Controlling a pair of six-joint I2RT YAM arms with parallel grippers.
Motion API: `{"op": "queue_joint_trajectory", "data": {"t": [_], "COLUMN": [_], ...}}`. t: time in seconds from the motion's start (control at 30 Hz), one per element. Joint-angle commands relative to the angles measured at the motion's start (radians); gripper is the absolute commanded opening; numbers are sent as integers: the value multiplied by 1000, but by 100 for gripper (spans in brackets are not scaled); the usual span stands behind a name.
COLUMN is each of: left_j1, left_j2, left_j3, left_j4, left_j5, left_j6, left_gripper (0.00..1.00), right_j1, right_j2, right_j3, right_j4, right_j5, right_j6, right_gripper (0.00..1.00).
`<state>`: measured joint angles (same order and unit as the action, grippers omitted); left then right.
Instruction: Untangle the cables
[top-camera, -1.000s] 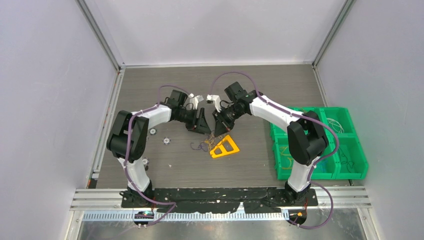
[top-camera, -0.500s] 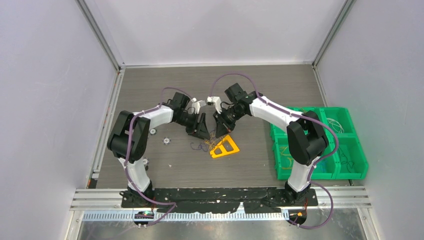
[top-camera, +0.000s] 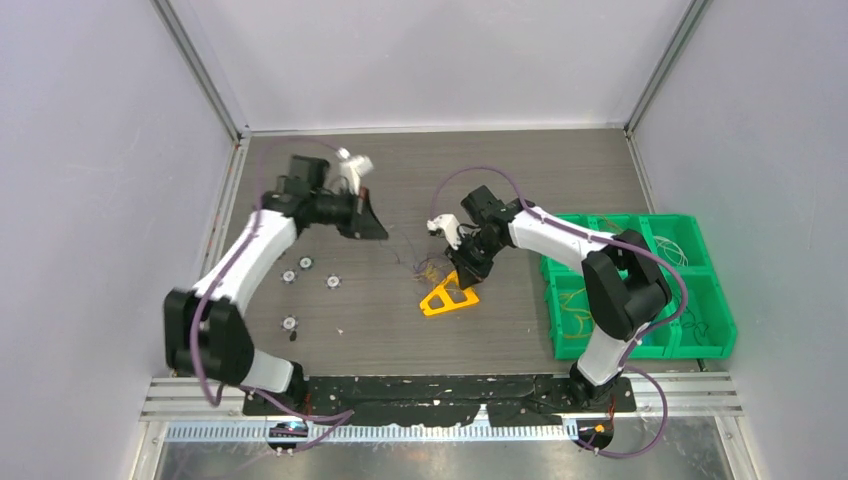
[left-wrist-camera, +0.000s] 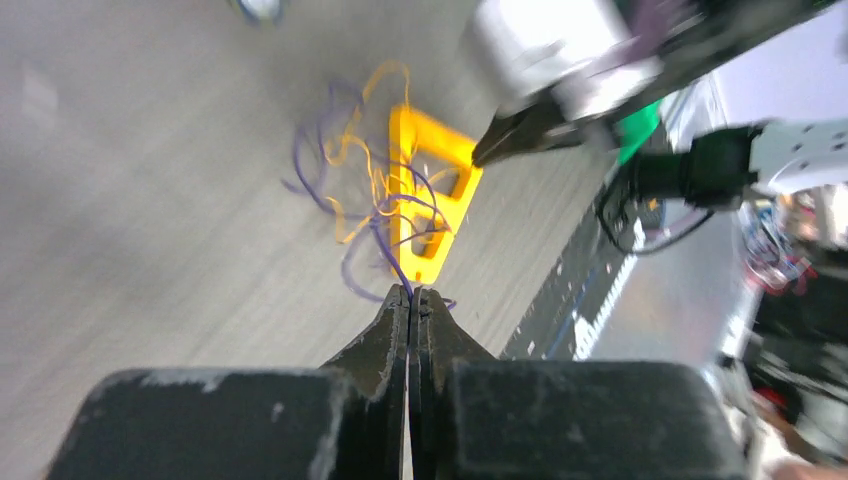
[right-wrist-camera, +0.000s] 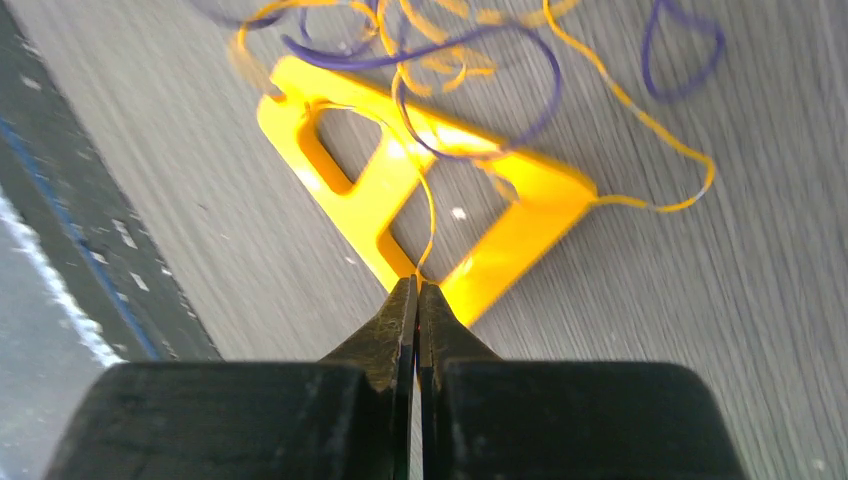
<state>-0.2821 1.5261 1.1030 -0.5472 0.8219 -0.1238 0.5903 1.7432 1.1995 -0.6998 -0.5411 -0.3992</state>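
Your left claw (left-wrist-camera: 410, 297) clamps a purple strand (left-wrist-camera: 386, 256); the tangle of hair-thin purple and orange wires (left-wrist-camera: 372, 190) lies at its 4 o'clock, seen from above. Your right claw (right-wrist-camera: 418, 287) pinches an orange strand (right-wrist-camera: 431, 215) there.

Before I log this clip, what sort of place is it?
Most likely a robotics lab test cell rather than a home or factory floor. A left arm and a right arm are bolted to one table, plain walls on metal posts box it in, and green bins sit alongside.
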Motion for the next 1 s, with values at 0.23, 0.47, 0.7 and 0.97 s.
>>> {"op": "queue_joint_trajectory", "data": {"t": [0.23, 0.47, 0.7, 0.97], "left_j1": [310, 445, 490, 486], "left_j2": [-299, -274, -247, -250], "left_j3": [500, 694, 797, 636], "left_j4": [-108, 44, 218, 530], "left_j5": [85, 171, 184, 278], "left_j6": [0, -201, -360, -696], "left_gripper": [0, 0, 0, 0], "right_j1": [-19, -21, -21, -21], "right_j2": [-51, -20, -14, -70], "right_j3": [-80, -61, -42, 44], "right_j4": [-6, 3, -6, -21], "right_j5": [238, 244, 282, 207], "right_j6": [-115, -117, -127, -124], "right_gripper": [5, 5, 5, 49]}}
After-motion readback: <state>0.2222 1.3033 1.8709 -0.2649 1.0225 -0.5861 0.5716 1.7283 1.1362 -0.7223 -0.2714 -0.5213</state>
